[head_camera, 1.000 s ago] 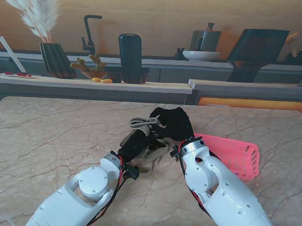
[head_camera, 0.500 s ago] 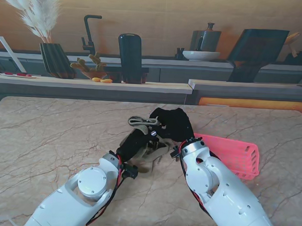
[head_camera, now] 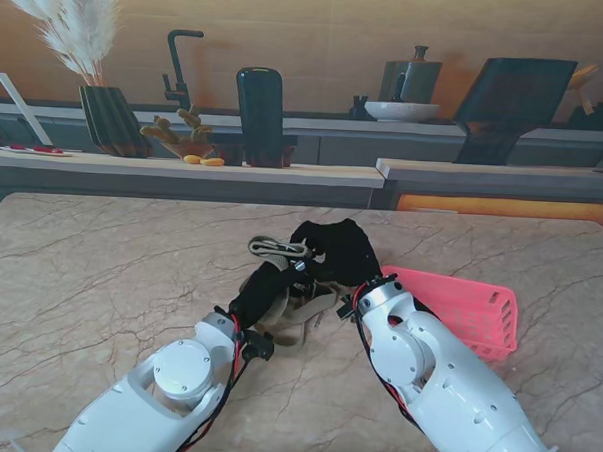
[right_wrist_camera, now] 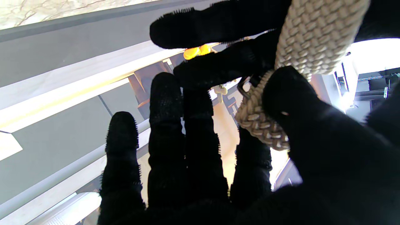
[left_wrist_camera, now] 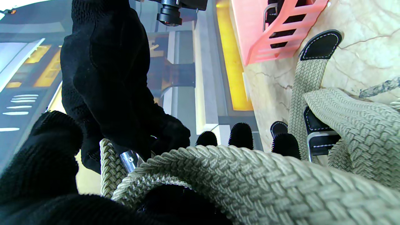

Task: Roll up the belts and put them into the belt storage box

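Mid-frame in stand view: braided belt (head_camera: 296, 298) bunched btwn both gloved hands. Left hand (head_camera: 262, 290) curled round the belt, webbing across its palm. Right hand (head_camera: 339, 248) pinches belt w/ thumb; other fingers (right_wrist_camera: 165, 125) straight. Pink storage box (head_camera: 468, 308) center-right.

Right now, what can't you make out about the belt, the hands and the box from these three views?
- Stand view: the woven beige belt is mostly hidden by the black-gloved left hand and right hand; how far it is rolled is unclear.
- Stand view: the right forearm covers the near-left corner of the pink slotted plastic storage box.
- Left wrist: the box is cut off by the frame edge.
- Right wrist: fingers fill the frame; no box.
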Controlling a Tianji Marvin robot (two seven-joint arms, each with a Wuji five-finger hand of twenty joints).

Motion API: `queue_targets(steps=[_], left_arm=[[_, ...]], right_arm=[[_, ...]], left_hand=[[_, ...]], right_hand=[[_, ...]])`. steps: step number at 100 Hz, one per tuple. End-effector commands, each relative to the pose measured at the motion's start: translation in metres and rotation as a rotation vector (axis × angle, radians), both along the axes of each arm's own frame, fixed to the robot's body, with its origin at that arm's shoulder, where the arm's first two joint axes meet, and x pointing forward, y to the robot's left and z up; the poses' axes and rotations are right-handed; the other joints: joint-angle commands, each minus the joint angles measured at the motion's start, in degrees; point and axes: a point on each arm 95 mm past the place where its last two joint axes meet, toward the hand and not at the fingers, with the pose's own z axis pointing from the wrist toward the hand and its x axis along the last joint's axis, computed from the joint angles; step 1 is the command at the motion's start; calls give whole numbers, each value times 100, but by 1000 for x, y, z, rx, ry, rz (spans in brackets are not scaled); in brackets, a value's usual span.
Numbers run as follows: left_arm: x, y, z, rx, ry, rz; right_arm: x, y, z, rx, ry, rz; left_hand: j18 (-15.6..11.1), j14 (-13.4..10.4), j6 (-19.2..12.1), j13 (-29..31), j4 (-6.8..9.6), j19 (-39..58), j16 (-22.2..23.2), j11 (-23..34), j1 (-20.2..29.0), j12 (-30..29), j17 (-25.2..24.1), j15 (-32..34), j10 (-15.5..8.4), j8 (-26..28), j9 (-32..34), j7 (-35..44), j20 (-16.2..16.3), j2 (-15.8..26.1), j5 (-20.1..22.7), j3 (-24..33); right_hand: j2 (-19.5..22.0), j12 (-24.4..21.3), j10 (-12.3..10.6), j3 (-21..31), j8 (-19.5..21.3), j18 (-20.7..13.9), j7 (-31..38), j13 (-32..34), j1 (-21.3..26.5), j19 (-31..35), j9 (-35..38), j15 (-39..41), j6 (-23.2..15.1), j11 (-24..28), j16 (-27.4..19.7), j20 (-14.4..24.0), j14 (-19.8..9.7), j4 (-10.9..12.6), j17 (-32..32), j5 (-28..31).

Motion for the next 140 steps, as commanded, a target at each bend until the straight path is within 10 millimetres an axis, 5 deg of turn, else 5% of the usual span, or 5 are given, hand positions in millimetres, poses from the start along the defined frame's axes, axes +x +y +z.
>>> queue_targets(steps=[1, 59, 94, 108, 140], left_arm=[[4, -8, 20, -48, -39, 3], [1, -11, 32, -126, -19, 115], [1, -6, 33, -84, -49, 124], [1, -5, 32, -69, -45, 114], [5, 1, 28, -26, -29, 44]], right_arm=[[-10, 6, -18, -25, 37, 38], [-14, 6, -21, -57, 31, 96], [-20, 3, -19, -131, 28, 125], [-23, 3, -18, -147, 20, 138], [-33, -4, -1, -148, -76, 155]], left_hand=[[-227, -234, -692, 62, -250, -51, -16, 108, -142, 29, 27, -39, -242, -64, 99, -208, -6, -164, -670, 117], [-704, -413, -656, 1114, -240, 1012, 266, 1120, 408, 400, 560, 1177, -496, 309, 1152, 806, 231, -168, -426, 1182], [-810, -513, -654, 1647, -202, 1323, 346, 1780, 1128, 731, 828, 1737, -766, 582, 1664, 1405, 153, -853, -156, 2482], [-794, -545, -724, 1791, -465, 1478, 775, 1906, 1888, 2101, 891, 2333, -995, 768, 2062, 1671, 179, -1115, -31, 2171], [-732, -570, -1040, 2167, -328, 1955, 1998, 3185, 2149, 3685, 1124, 3837, -1091, 1667, 2457, 2618, 615, -788, 215, 1921]], right_hand=[[351, 255, -164, 273, 249, 65, 741, -121, 198, 114, 146, 177, -788, 598, 69, -89, -191, 171, -140, 724], [-467, 316, -136, 560, 286, 21, 164, -341, -378, -40, -215, 50, -677, 600, 48, -61, -211, 166, -242, -275], [-427, 632, 190, 486, 976, -106, -748, -1276, -655, -377, -1806, 140, -849, 567, 240, 180, -182, 559, -512, -478], [-364, 634, 191, 657, 1161, -169, -923, -1454, -678, -469, -2134, 131, -925, 558, 238, 249, -239, 830, -555, -658], [-119, 615, 174, 1001, 1197, -228, -934, -1371, -452, -445, -2148, 168, -982, 594, 216, 304, -252, 855, -439, -903]])
